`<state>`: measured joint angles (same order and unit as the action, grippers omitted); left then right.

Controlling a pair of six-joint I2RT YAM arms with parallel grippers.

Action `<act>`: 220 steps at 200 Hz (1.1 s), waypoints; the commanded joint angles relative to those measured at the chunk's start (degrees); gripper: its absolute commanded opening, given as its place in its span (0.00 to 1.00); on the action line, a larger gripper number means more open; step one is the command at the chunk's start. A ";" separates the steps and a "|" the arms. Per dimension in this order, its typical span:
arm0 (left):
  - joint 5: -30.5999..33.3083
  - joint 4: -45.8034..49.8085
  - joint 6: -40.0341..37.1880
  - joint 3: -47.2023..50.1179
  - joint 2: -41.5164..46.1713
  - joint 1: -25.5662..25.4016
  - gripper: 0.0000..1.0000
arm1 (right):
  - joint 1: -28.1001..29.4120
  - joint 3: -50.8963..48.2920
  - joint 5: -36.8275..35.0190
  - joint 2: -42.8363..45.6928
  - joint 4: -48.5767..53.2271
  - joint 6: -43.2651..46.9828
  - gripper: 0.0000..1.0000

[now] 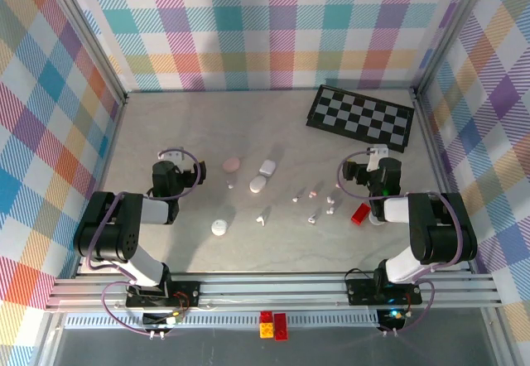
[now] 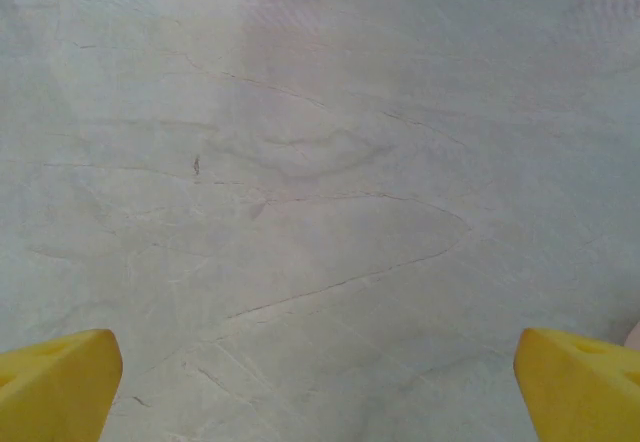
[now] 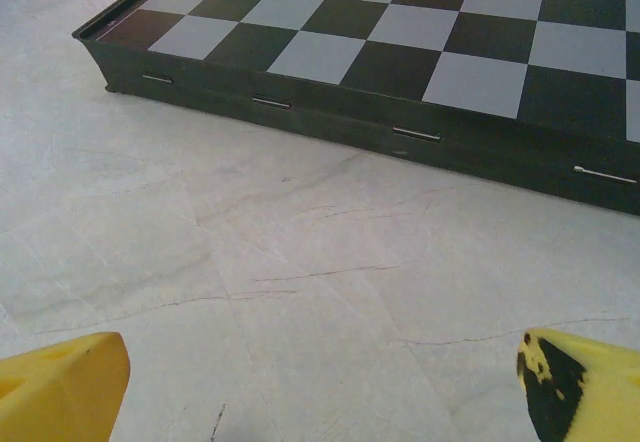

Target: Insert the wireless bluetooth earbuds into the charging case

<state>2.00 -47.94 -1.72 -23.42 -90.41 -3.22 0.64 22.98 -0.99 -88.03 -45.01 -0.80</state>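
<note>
Several tiny earbuds lie scattered mid-table, among them a white one (image 1: 262, 215), a white one (image 1: 313, 216) and a pale pink one (image 1: 313, 192). Pebble-like charging cases lie to their left: a pink one (image 1: 231, 164), two white ones (image 1: 267, 167) (image 1: 257, 184) and a round white one (image 1: 219, 228). My left gripper (image 1: 170, 166) (image 2: 320, 387) stands open over bare table, left of the cases. My right gripper (image 1: 374, 166) (image 3: 320, 387) stands open over bare table, right of the earbuds and facing the chessboard. Nothing is between either pair of yellow fingertips (image 2: 60, 382) (image 3: 585, 387).
A black-and-grey chessboard (image 1: 360, 117) (image 3: 400, 52) lies at the back right, close ahead of my right gripper. A red block (image 1: 360, 214) sits by the right arm. Plaid walls enclose the table on three sides. Three small bricks (image 1: 273, 325) rest below the front rail.
</note>
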 commanded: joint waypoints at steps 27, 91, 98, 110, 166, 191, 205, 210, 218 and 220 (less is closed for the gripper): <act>-0.50 -0.41 -0.31 -0.76 -0.20 0.39 1.00 | -0.04 0.75 -0.06 0.14 -2.06 -0.17 0.99; -0.43 -0.40 -0.31 -0.80 -0.20 0.37 1.00 | -0.02 0.75 -0.06 0.14 -2.07 -0.17 0.99; -0.50 -0.40 -0.35 -0.77 -0.20 0.41 1.00 | -0.07 0.75 -0.06 0.14 -2.01 -0.16 0.99; -0.46 -0.44 -0.33 -0.80 -0.20 0.41 1.00 | -0.09 0.75 -0.06 0.14 -2.04 -0.17 0.99; -0.80 -0.83 -0.46 -0.47 0.08 0.30 1.00 | -0.07 0.59 -0.06 0.29 -2.25 -0.17 0.99; -0.71 2.49 -3.07 -1.15 2.77 -1.43 1.00 | -0.04 0.39 0.29 1.22 -1.87 -0.04 0.99; 2.39 4.99 -3.46 -1.26 5.24 -2.85 1.00 | -0.04 0.48 0.29 3.64 0.10 -0.03 0.99; 3.25 6.22 -3.62 -1.41 6.12 -3.38 1.00 | -0.04 0.60 0.28 4.73 1.26 0.01 0.99; 4.90 8.27 -4.02 -1.70 7.90 -4.36 1.00 | -0.08 0.95 0.41 6.82 3.88 -0.07 0.99; 5.37 8.78 -4.18 -1.78 8.35 -4.65 1.00 | 0.05 1.06 0.45 7.37 4.58 -0.08 0.99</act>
<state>3.01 -44.21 -3.66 -23.44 -87.46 -5.39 0.64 22.98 -0.97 -86.43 -43.79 -0.78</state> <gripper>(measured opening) 0.997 0.990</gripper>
